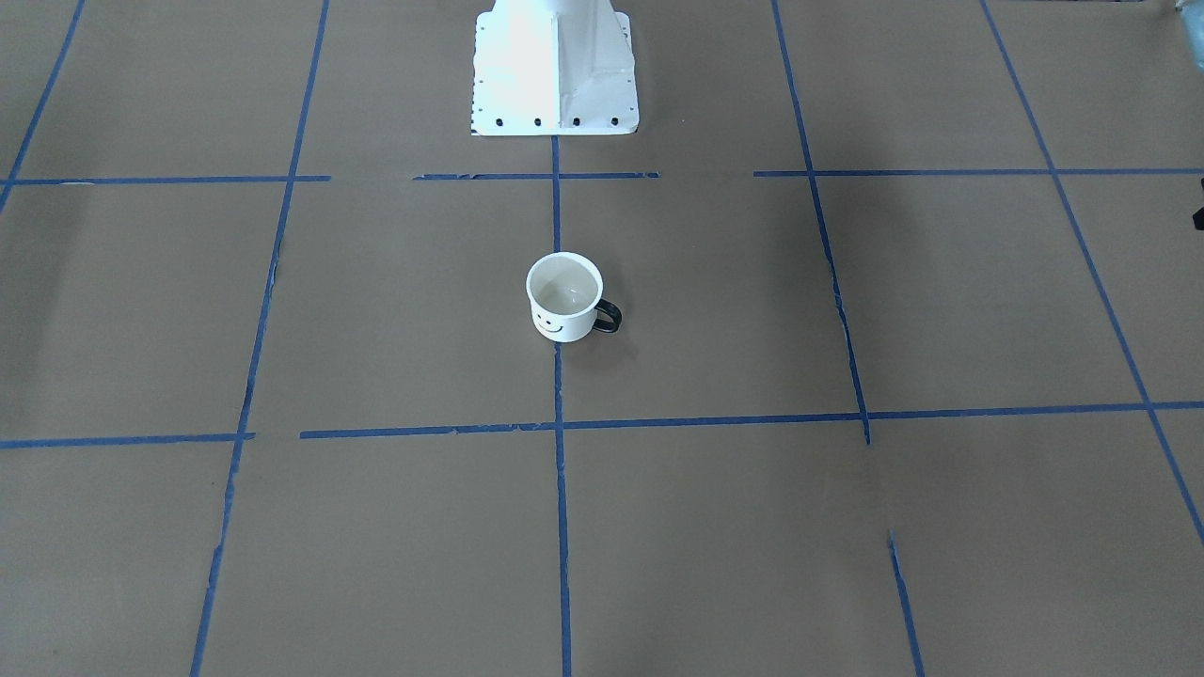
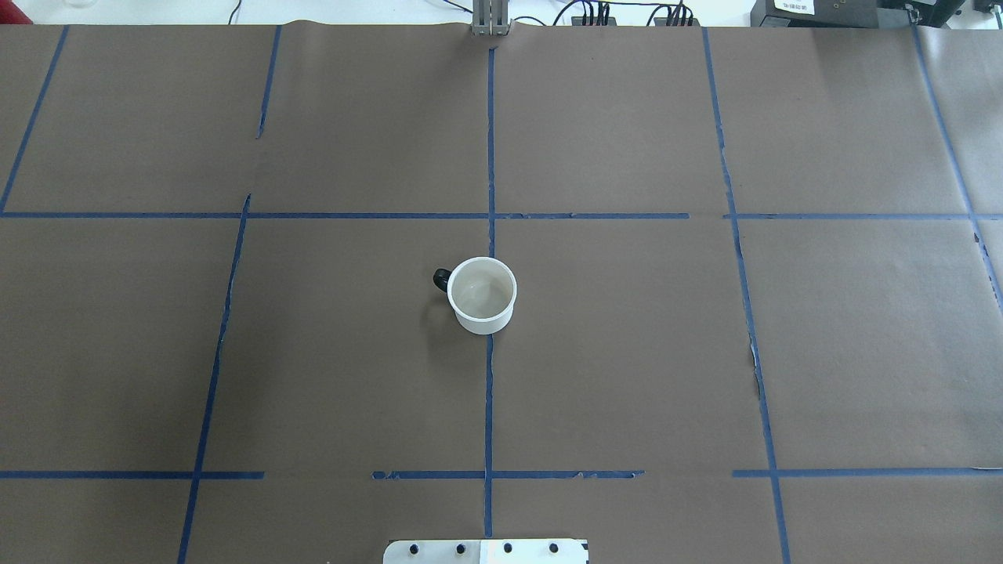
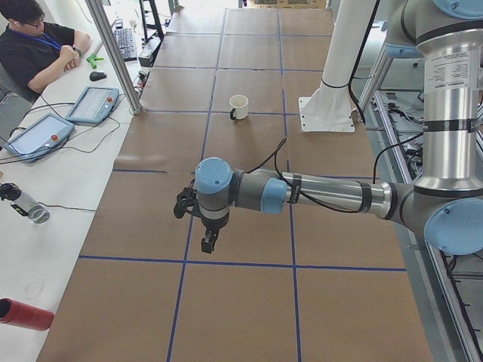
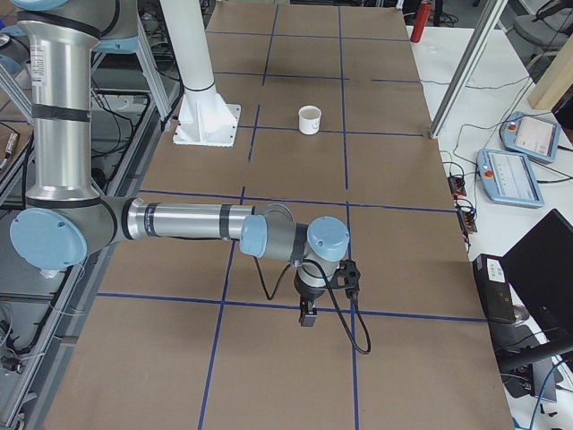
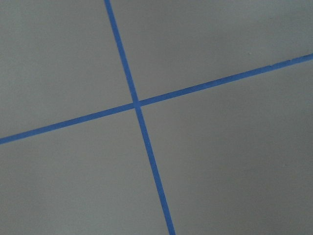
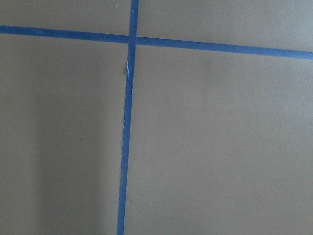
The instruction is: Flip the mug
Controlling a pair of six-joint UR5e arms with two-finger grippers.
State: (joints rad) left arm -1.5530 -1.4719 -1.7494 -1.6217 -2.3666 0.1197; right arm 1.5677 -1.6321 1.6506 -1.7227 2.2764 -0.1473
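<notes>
We see the small white enamel-style mug with a black smiley face and a thin black loop handle (image 1: 562, 296) standing upright, mouth up, on the brown paper-covered tabletop (image 2: 627, 352), right on the central strip of blue tape (image 2: 489, 407) and in front of the white robot pedestal (image 1: 555, 66). Nothing touches it. Both arms hang well apart from the mug, out toward the table's ends. The left claw (image 3: 208, 243) shows only in the left side view and the right claw (image 4: 307, 316) only in the right side view, so we cannot tell whether either pair of fingers is apart or together. The wrist cameras show only paper and tape crossings.

We judge the mug light, rigid and smooth, with thin walls: it should not deform under a pinch, but the glossy coat may slip and a drop could chip it. Since it stands mouth up, flipping means turning it onto its rim. We would take it across the wall at the rim, one finger inside and one outside, away from the handle (image 2: 442, 278), which points to the robot's left and looks too thin for a steady hold
</notes>
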